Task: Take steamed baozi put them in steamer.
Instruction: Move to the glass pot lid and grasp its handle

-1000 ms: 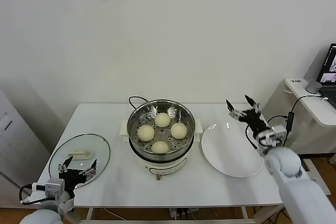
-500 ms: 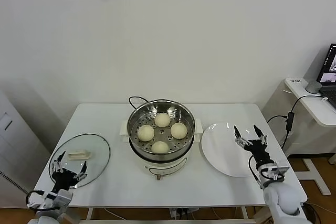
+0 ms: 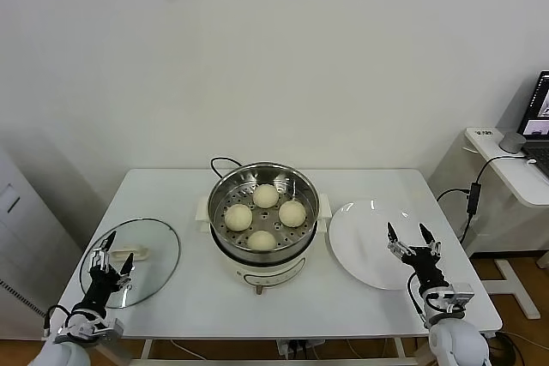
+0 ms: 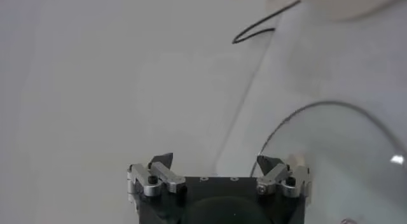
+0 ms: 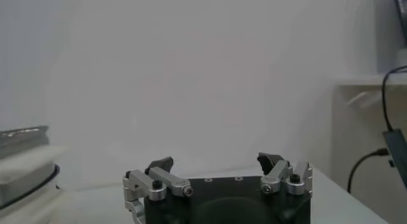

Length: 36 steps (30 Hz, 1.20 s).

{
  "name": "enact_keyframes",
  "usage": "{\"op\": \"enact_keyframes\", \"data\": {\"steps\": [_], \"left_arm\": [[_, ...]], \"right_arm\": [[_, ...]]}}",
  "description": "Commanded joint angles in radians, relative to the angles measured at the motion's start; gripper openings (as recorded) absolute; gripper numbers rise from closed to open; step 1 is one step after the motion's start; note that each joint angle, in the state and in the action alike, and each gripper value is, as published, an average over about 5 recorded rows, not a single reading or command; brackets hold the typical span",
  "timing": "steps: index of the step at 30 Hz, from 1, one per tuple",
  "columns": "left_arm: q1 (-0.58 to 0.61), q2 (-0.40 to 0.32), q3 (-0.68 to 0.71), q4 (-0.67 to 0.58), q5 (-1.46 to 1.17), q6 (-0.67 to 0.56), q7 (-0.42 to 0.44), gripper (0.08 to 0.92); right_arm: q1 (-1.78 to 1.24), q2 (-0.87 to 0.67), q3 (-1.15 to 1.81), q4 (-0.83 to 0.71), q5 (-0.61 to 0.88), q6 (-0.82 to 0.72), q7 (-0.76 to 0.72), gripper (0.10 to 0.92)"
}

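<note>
The white table [image 3: 180, 289] spreads out before me, and the steamer [image 3: 263, 212] sits at its middle on a white base, a black cord [image 3: 221, 161] trailing off behind it. To the steamer's right lies the flat white plate [image 3: 364, 237], close beside it and bare. To the steamer's left, well apart from it, lies the glass lid [image 3: 150, 250] with its white handle [image 3: 130, 253]. Inside the steamer, on the holed tray, rest all four steamed baozi [image 3: 265, 195], spaced around the tray, none stacked on another. My right pincer [image 3: 412, 237] is raised at the plate's near right edge, to the steamer's right, fingers spread wide and gripping nothing. My left pincer [image 3: 113, 251] is raised over the lid's near left edge, far left of the steamer, its fingers likewise apart and empty.
</note>
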Motion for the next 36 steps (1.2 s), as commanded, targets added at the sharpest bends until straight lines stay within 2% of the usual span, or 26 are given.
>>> {"op": "enact_keyframes", "data": {"steps": [1,20,27,30,36], "left_arm": [[-0.093,-0.012,-0.036,0.191,0.324,-0.153,-0.037,0.823],[-0.224,-0.032,-0.04,0.312,0.399,-0.155,-0.117,0.823],[-0.231,-0.043,-0.039,0.314,0.396,-0.153,-0.122,0.822],[-0.225,-0.045,-0.034,0.309,0.376,-0.16,-0.12,0.798],[-0.221,-0.047,-0.031,0.305,0.346,-0.178,-0.124,0.641]], "right_arm": [[-0.015,0.027,0.017,-0.01,-0.017,0.006,-0.009,0.823],[-0.005,0.034,0.015,-0.042,-0.033,0.012,-0.03,0.823],[-0.001,0.031,0.015,-0.05,-0.033,0.011,-0.037,0.823],[0.002,0.03,0.017,-0.055,-0.033,0.011,-0.039,0.823],[0.012,0.029,0.016,-0.06,-0.034,0.008,-0.039,0.823]]}}
